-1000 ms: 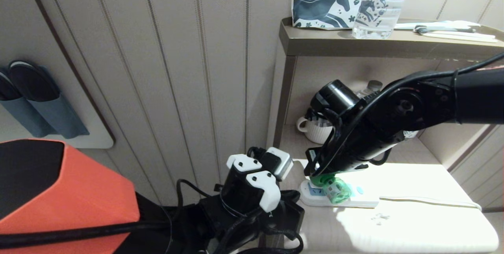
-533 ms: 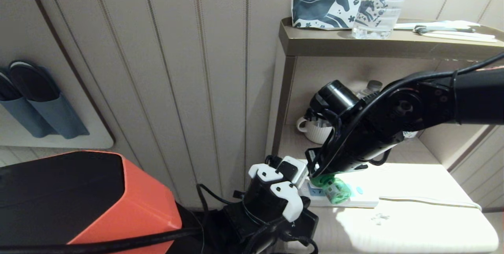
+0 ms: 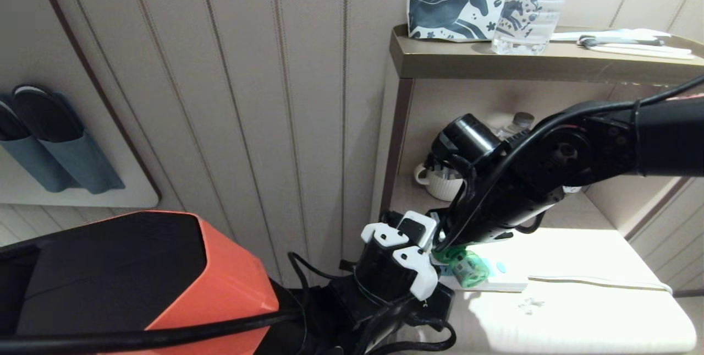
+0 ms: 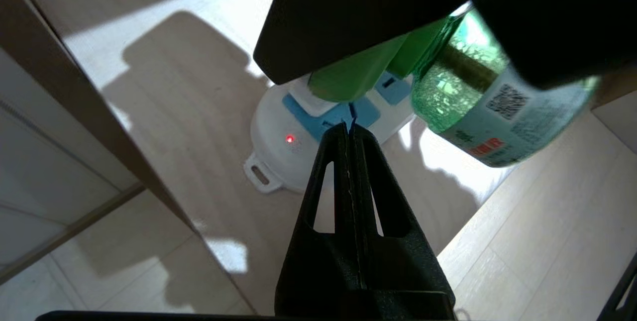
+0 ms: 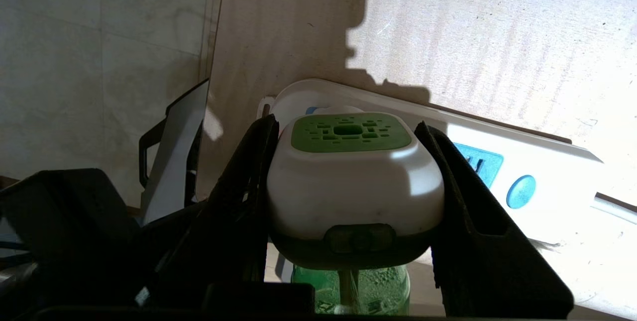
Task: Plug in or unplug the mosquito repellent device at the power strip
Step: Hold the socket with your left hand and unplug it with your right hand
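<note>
- Because the right gripper has a black finger pressed against each side of the mosquito repellent device, it pinches the white head squarely; that grip looks chosen so the unit can be pushed or pulled straight along its plug pins without twisting.
- The device sits at the power strip, at the socket face nearest the rounded end with the red light; whether its pins are fully seated is hidden.
- Its green cap faces up toward the right wrist camera, while the translucent green bottle juts out sideways, so the long axis runs roughly level over the strip.
- The left gripper, fingers pressed together and holding nothing, points its tip at that same rounded end, probably to pin the strip down against the pull.
- The strip lies flat on the pale tabletop, its white cord trailing away to the right.
</note>
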